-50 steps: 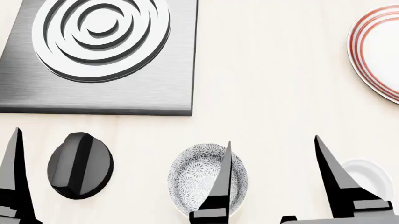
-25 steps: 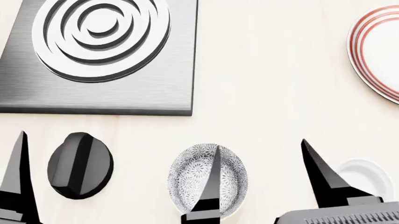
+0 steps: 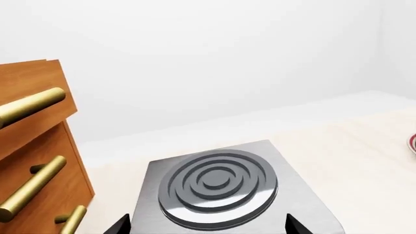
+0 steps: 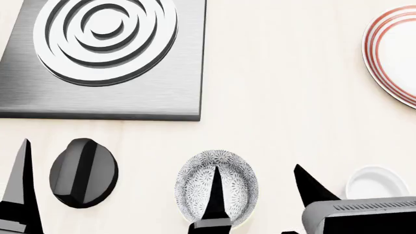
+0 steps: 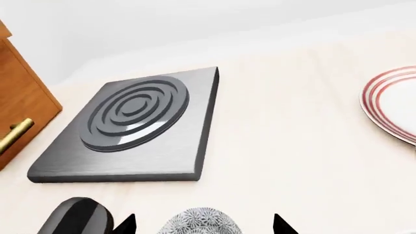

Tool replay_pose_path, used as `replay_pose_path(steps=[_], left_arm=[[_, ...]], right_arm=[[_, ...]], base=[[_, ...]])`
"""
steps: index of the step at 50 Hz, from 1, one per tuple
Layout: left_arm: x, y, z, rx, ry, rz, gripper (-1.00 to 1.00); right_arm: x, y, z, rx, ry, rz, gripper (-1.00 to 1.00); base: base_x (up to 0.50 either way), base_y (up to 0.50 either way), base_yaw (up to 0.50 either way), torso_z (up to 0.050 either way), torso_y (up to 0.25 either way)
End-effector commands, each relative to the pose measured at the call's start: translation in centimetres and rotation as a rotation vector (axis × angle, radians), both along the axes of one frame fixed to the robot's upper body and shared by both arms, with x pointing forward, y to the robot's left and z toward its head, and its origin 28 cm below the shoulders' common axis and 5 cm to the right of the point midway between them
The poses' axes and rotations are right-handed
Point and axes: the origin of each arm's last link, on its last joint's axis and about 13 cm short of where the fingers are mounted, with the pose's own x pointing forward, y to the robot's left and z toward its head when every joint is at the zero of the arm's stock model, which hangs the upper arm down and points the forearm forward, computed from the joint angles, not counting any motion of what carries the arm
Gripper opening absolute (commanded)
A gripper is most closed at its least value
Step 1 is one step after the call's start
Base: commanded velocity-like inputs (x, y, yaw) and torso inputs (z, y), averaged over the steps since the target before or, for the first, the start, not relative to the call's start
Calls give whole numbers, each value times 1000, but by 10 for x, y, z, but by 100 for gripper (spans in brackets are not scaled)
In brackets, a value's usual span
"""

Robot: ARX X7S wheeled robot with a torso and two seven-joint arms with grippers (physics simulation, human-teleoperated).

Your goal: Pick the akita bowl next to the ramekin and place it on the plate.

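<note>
Speckled bowls: one akita bowl [image 4: 216,187] in view, at the near edge of the head view, sitting on the pale wooden counter [image 4: 279,97]; the right wrist view catches only its rim.
Right gripper [image 4: 255,197]: jaws wide apart over that bowl, one black fingertip [image 4: 215,195] above the bowl's inside, the other outside it toward the ramekin; nothing is held.
Ramekin [image 4: 377,183]: one, plain white, just to the right of the akita bowl, partly hidden by the right arm's grey housing.
Left gripper [image 3: 206,225]: two black fingertips show well apart in the left wrist view, with nothing between them; only one tip shows in the head view, at its near left corner.
Black knob [image 4: 83,172]: one, an oval shape with a raised bar, left of the bowl on the counter.
Hotplate [image 4: 107,53]: one, a brushed-metal square slab with raised concentric rings, farther back on the left.
Plate [image 4: 393,56]: one, white with red rings, far right, cut by the frame edge, well apart from the bowl.
Wooden cabinet [image 3: 36,161]: one, with three brass bar handles visible, beyond the hotplate's left side.
</note>
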Motion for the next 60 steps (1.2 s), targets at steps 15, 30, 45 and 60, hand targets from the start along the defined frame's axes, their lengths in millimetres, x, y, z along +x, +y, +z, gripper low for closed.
replay_pose_path(steps=[15, 30, 45, 60], left_arm=[[0, -1, -2, 3, 3, -1, 100], [0, -1, -1, 3, 5, -3, 100], [0, -1, -3, 3, 6, -5, 100], [-1, -1, -3, 2, 7, -5, 100]], right_arm=[[7, -3, -4, 93, 126, 12, 100], [11, -3, -6, 129, 191, 10, 100], [17, -5, -10, 150, 201, 11, 100], [24, -6, -17, 165, 224, 10, 100]], base=[[0, 0, 0, 0, 0], [0, 0, 0, 0, 0], [0, 0, 0, 0, 0], [0, 0, 0, 0, 0]])
